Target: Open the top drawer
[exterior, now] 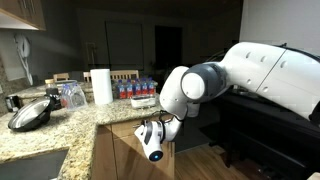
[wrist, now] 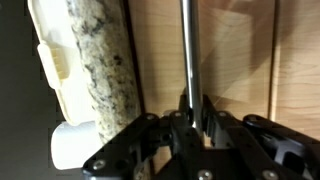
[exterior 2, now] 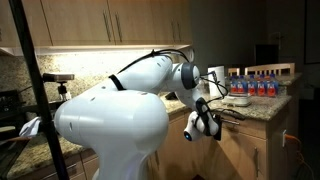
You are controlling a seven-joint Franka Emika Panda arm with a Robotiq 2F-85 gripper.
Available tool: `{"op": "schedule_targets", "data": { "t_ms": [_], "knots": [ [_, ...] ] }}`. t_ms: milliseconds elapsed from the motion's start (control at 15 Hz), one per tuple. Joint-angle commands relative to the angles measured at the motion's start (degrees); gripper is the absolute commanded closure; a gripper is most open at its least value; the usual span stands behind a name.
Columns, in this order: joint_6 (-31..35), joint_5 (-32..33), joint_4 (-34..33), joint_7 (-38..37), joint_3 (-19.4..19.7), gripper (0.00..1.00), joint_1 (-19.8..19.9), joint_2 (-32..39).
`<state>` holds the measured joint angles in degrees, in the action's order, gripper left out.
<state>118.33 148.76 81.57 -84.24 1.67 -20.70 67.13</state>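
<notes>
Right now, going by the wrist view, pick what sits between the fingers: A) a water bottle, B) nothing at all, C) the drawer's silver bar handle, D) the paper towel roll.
C: in the wrist view the silver bar handle of the top drawer runs in between the fingers, which close against it on both sides, beside the granite counter edge.

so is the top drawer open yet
Looks shut: wrist view shows the top drawer front tucked under the granite edge, no interior visible, pincer closed on its bar handle.
</notes>
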Motion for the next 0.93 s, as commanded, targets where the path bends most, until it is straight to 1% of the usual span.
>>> {"op": "schedule_targets", "data": {
  "t_ms": [0,67,133,200,267,333,867],
  "knots": [
    [-1.69,-1.32,5.02,-0.37,-0.97,0.96,-0.29,-3.07],
    [-1.94,-1.39,5.67,-0.38,-1.32,0.96,-0.2,-3.51],
    [-3.34,0.77,6.63,1.07,-5.05,0.96,2.58,-4.02],
    [-2.35,-1.4,7.39,-1.01,-1.95,0.96,-0.11,-4.65],
    [-2.56,-1.36,8.34,-1.21,-2.39,0.96,-0.06,-5.3],
    [-3.84,0.38,8.91,0.38,-5.7,0.96,2.41,-5.54],
    [-4.93,-0.3,16.37,1.73,-10.45,0.96,4.85,-10.22]
  ]
}}
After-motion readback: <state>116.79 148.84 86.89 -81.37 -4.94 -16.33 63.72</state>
